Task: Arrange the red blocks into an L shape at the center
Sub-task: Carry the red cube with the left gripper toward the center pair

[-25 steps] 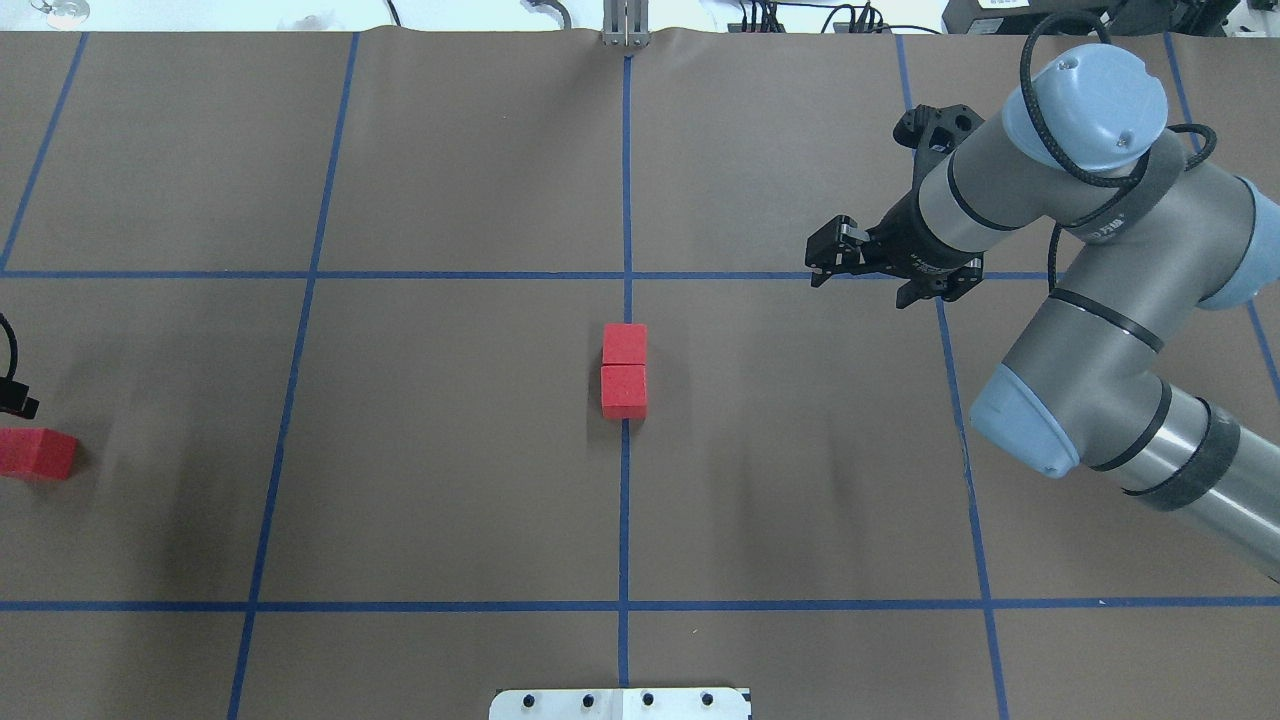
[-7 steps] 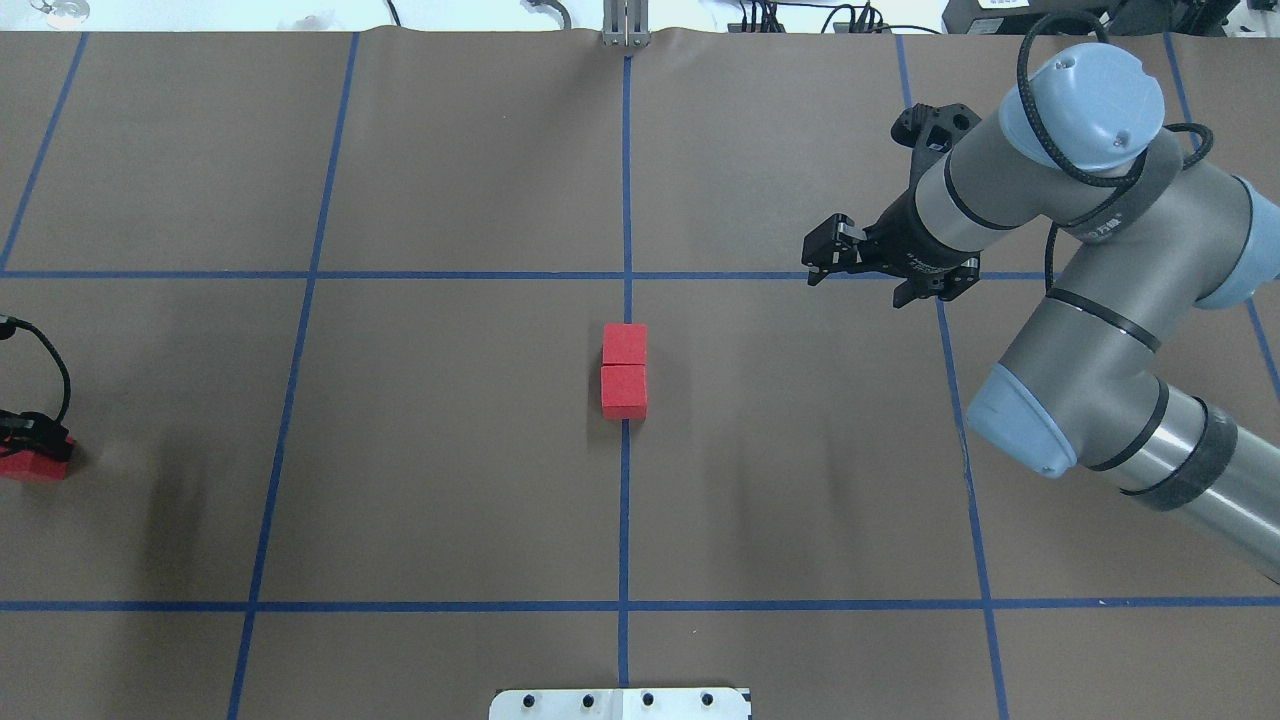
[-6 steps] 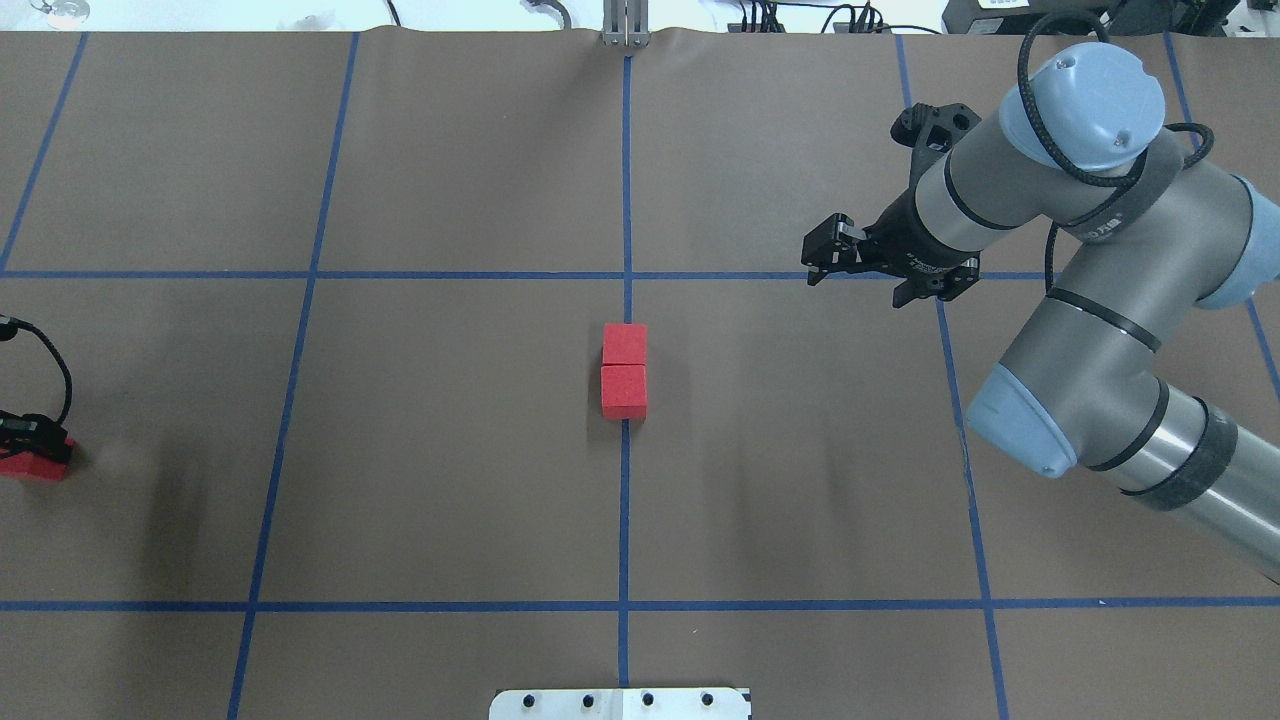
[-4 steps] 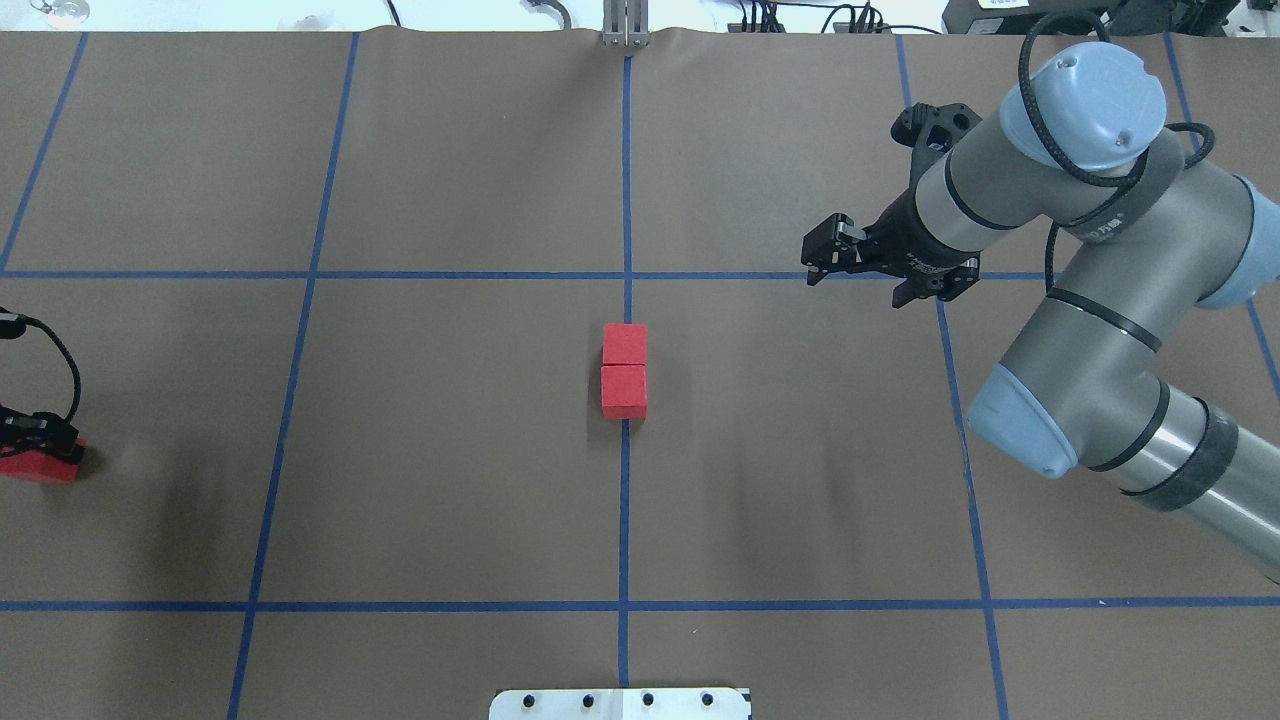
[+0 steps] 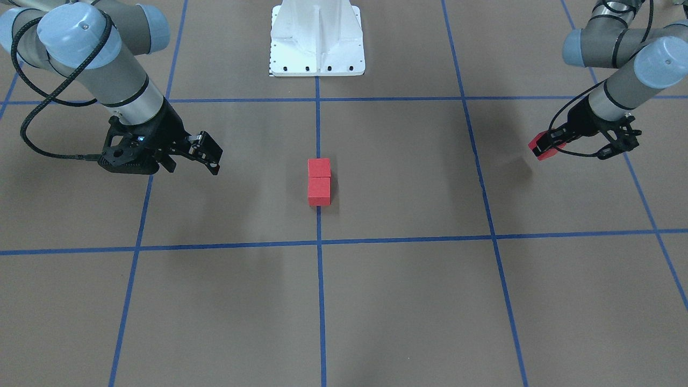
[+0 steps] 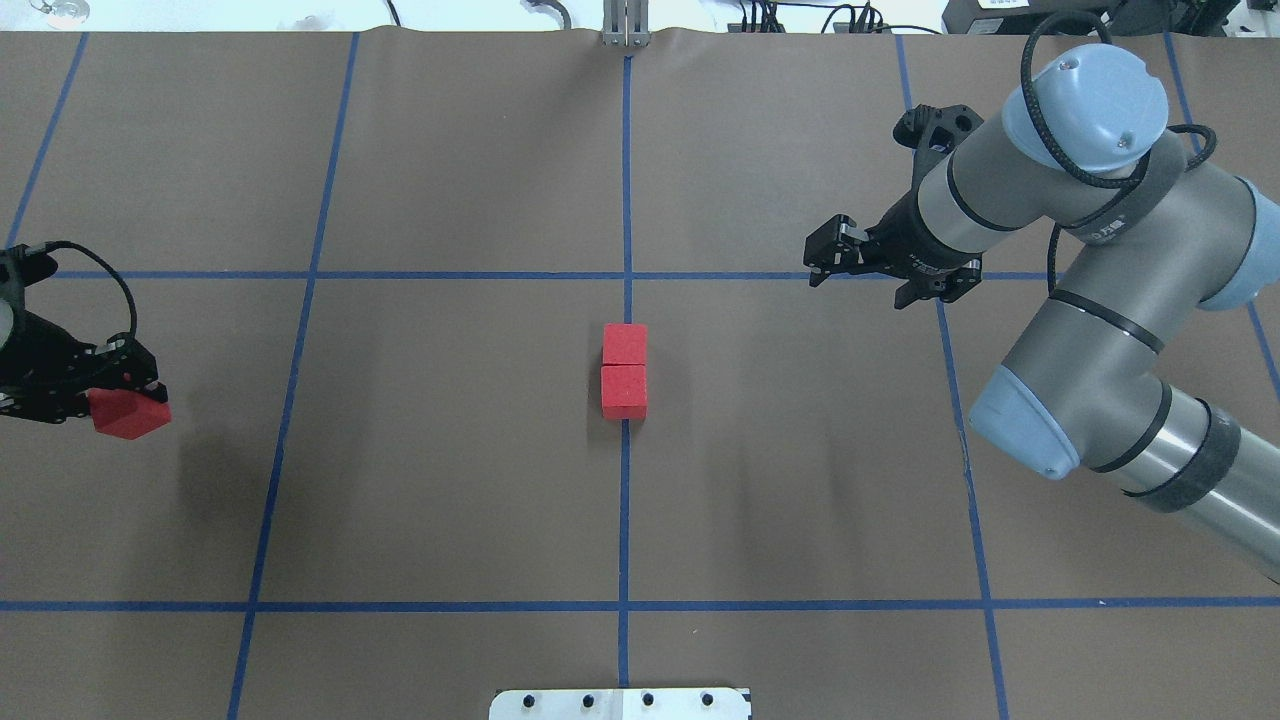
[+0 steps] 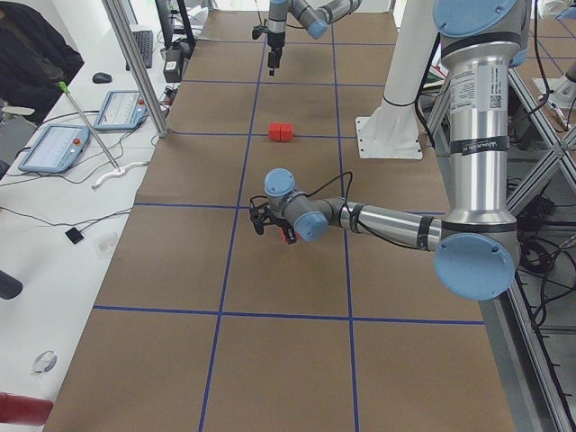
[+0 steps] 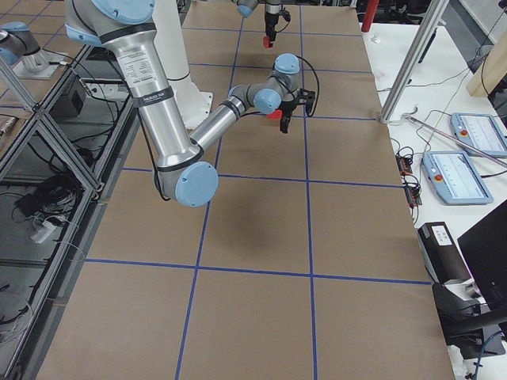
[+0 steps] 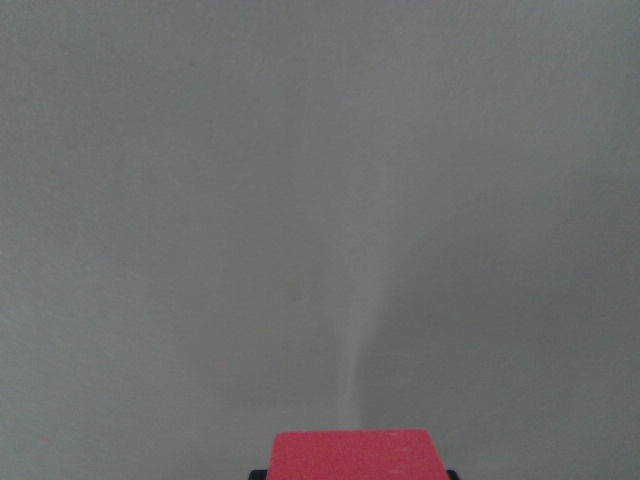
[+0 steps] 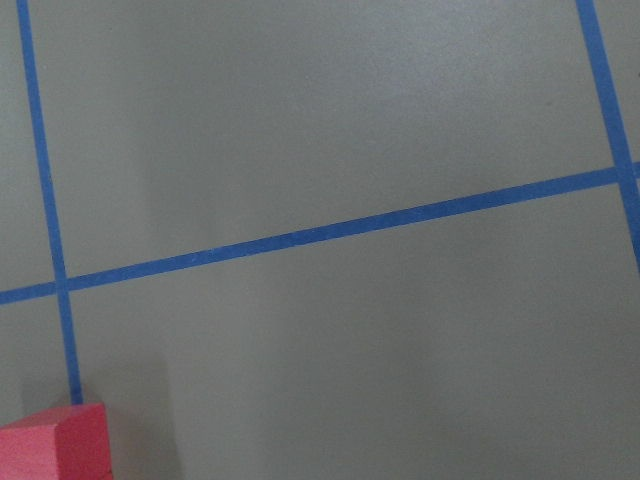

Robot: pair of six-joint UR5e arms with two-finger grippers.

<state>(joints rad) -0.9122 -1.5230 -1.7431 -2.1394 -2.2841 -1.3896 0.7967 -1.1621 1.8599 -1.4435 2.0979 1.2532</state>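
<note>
Two matte red cubes (image 6: 624,388) sat face to face on the tape line at center (image 6: 624,480), third cube (image 6: 128,416) was pinched by left gripper (image 6: 130,395) at left, left wrist view showed only its flat edge over plain brown paper, right gripper (image 6: 818,258) hung spread at right.

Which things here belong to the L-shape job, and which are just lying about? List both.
Job: pair of red blocks at the center; third red block, held by the left gripper; open right gripper.
Lying about: white base plate; teach pendants on the side bench.
</note>
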